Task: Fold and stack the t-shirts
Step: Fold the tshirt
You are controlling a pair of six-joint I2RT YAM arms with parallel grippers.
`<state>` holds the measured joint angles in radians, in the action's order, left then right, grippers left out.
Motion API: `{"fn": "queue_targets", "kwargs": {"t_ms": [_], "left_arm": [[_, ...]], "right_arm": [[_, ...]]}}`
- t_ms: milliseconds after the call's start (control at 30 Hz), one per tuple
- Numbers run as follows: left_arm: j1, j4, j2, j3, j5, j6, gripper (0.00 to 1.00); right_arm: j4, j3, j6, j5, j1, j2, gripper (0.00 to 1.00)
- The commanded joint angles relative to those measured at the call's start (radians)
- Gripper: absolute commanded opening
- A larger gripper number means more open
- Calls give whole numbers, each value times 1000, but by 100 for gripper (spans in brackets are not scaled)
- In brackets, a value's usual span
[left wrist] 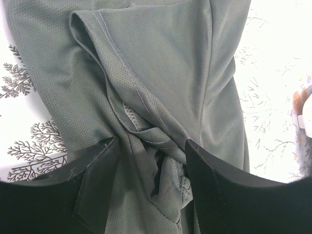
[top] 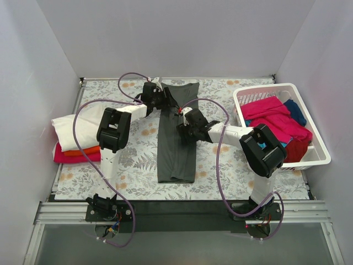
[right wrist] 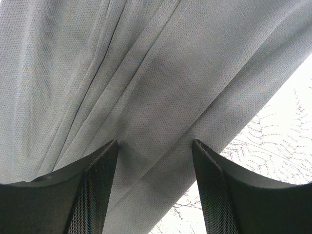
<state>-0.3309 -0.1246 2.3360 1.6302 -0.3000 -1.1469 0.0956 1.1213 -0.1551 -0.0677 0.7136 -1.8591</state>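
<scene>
A dark grey t-shirt [top: 176, 154] lies folded into a long narrow strip down the middle of the table. My left gripper [top: 161, 99] is over its far part. In the left wrist view the left gripper [left wrist: 152, 161] is open, with a bunched seam of the grey shirt [left wrist: 161, 73] between its fingers. My right gripper [top: 182, 117] is over the strip's right edge near the middle. In the right wrist view the right gripper [right wrist: 155, 161] is open and rests on flat grey cloth [right wrist: 146, 73].
A folded stack sits at the table's left edge: a white shirt [top: 77, 128] on an orange one [top: 83, 150] on a magenta one [top: 69, 157]. A white slatted basket [top: 262, 88] at the right holds magenta [top: 270, 113], navy [top: 296, 110], teal and maroon [top: 295, 149] shirts.
</scene>
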Motion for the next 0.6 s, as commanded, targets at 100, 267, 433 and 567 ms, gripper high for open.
{"fn": "queue_targets", "kwargs": {"t_ms": [100, 267, 433, 567], "left_arm": [[-11, 48, -102, -81, 67, 52, 53], [-28, 45, -297, -159, 151, 98, 53], [-39, 69, -573, -358, 236, 89, 54], [-65, 89, -774, -608, 288, 35, 54]], "right_arm": [[39, -34, -11, 37, 1, 9, 58], [44, -48, -3, 32, 10, 107, 59], [92, -106, -24, -17, 50, 259, 60], [119, -198, -90, -35, 109, 401, 60]]}}
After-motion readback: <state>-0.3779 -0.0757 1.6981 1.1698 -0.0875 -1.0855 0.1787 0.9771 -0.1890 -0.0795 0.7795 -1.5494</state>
